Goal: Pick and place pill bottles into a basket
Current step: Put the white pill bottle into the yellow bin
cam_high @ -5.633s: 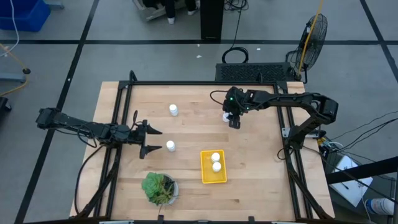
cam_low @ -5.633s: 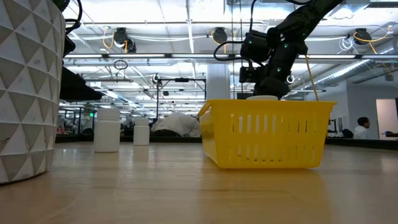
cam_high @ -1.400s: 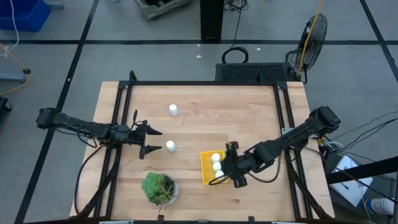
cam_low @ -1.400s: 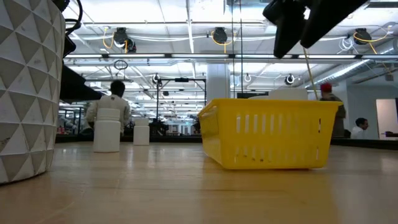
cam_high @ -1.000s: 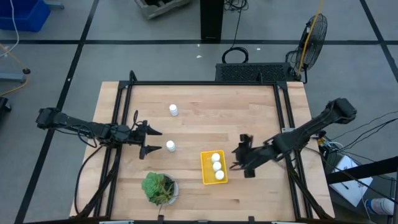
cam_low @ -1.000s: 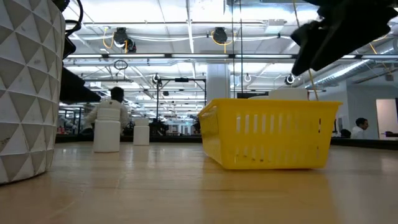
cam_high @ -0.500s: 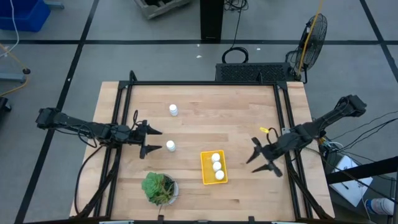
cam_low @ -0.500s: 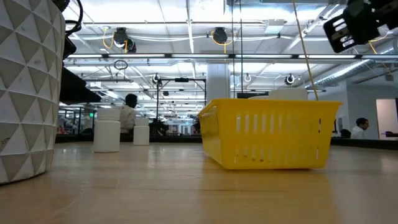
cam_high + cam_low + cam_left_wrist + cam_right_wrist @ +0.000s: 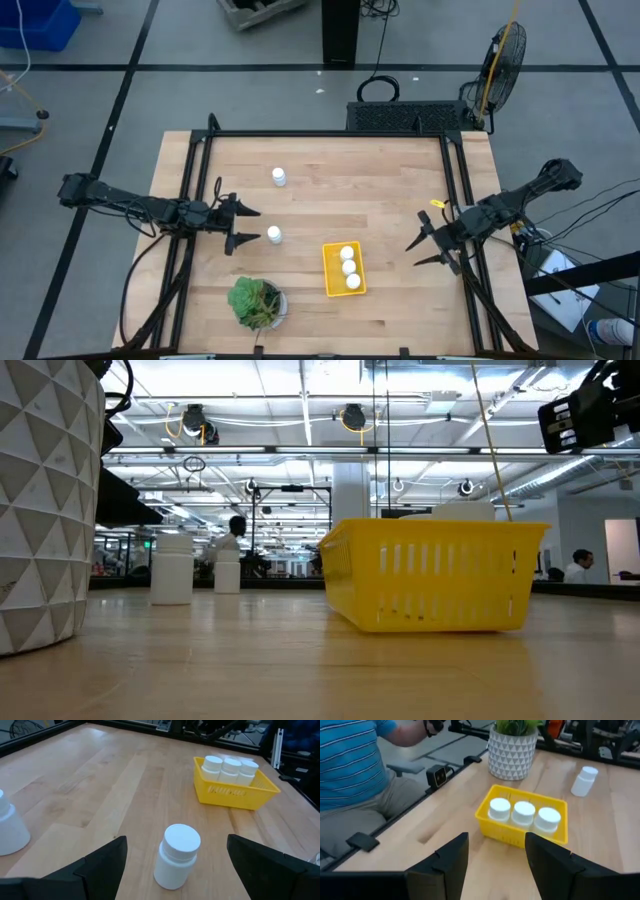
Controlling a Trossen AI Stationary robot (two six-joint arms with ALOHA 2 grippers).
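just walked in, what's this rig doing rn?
Two arms are sorting pill bottles into the yellow basket. Three bottles sit in it in a row. Two more stand on the table: one right in front of the left gripper, which is open and holds nothing, and one farther back. The right gripper is empty, jaws apart, off to the basket's right near the table edge. A potted plant stands left of the basket.

Wooden table [image 9: 390, 190] — yellow basket [image 9: 343, 287], two loose pill bottles [image 9: 273, 235], potted plant [image 9: 256, 302].
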